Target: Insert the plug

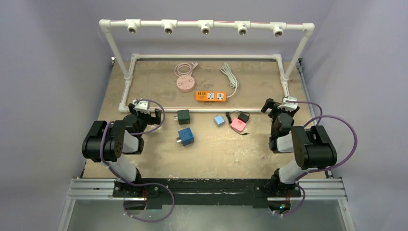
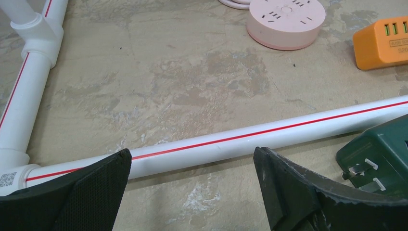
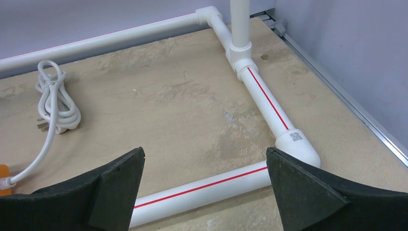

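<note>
Dark green square plastic plug (image 1: 183,116) lies flat on the mottled tan bench (image 1: 226,159), just right of the left hand (image 1: 145,113). The left wrist view shows flat metal prongs sticking out sideways from its face. A blue boxy plastic plug (image 1: 185,136) sits just nearer than it. A small light-blue cube adapter (image 1: 219,120) and a pink-red adapter (image 1: 238,124) with a black cord lie to the right.

The orange rectangular plastic power strip (image 1: 210,96) lies beyond the near frame pipe, with two white socket faces on top. In the left wrist view its end shows pale green slots and small dark print, too small to read. The pink round plastic socket hub (image 1: 185,84) lies left of it, slotted on top, its pink cord coiled behind. A white bundled cable (image 1: 230,77) runs to the orange strip.

The white PVC pipe frame (image 1: 207,57) carries a thin red stripe. QR-code stickers sit on two elbows, one in each wrist view (image 2: 7,179).

Left hand: jaws spread wide, black textured pads, gripping nothing, over the striped pipe. Right hand (image 1: 278,108): jaws likewise wide apart, empty, near the frame's right corner, well apart from the plugs.
</note>
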Motion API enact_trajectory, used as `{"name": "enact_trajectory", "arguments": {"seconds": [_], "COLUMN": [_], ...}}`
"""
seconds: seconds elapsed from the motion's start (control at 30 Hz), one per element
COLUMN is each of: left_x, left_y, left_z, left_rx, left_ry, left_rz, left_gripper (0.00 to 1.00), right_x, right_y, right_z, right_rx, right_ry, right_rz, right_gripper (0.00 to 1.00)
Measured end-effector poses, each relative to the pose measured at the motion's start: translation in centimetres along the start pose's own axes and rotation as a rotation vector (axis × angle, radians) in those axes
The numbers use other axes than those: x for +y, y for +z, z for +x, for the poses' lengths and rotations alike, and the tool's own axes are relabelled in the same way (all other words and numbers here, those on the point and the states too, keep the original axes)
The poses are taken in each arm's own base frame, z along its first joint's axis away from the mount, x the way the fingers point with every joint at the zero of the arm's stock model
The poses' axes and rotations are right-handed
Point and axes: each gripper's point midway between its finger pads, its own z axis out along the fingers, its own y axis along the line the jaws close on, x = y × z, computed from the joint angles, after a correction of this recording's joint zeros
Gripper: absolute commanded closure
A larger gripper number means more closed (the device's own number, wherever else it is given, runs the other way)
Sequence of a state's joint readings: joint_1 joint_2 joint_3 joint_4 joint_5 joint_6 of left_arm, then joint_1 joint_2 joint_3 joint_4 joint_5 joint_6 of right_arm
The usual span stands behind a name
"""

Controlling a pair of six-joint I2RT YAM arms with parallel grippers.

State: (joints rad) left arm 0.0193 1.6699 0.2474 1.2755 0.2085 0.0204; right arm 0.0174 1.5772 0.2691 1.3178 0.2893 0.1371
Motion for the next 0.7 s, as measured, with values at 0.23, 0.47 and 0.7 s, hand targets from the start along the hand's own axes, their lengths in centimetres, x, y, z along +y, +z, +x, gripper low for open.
{"name": "enact_trajectory", "arguments": {"seconds": [0.23, 0.47, 0.7], "left_x": [0.0, 0.8, 1.4], "left_y": [0.0, -0.3, 1.5], "left_z": [0.1, -0.3, -6.1], "left_rx": [0.002, 0.024, 0.011], "left_ry": [0.0, -0.018, 0.019], "left_rz": [0.0, -0.02, 0.001], "left_gripper": [0.01, 0.01, 0.01], "right_x": [0.0, 1.3, 3.8], "right_y": [0.0, -1.2, -0.9], "right_z": [0.0, -2.9, -11.3], "right_rx": [0.0, -0.034, -0.072], "right_ry": [0.0, -0.008, 0.228], "right_rz": [0.0, -0.059, -0.105], "right_gripper": [0.01, 0.01, 0.01]}}
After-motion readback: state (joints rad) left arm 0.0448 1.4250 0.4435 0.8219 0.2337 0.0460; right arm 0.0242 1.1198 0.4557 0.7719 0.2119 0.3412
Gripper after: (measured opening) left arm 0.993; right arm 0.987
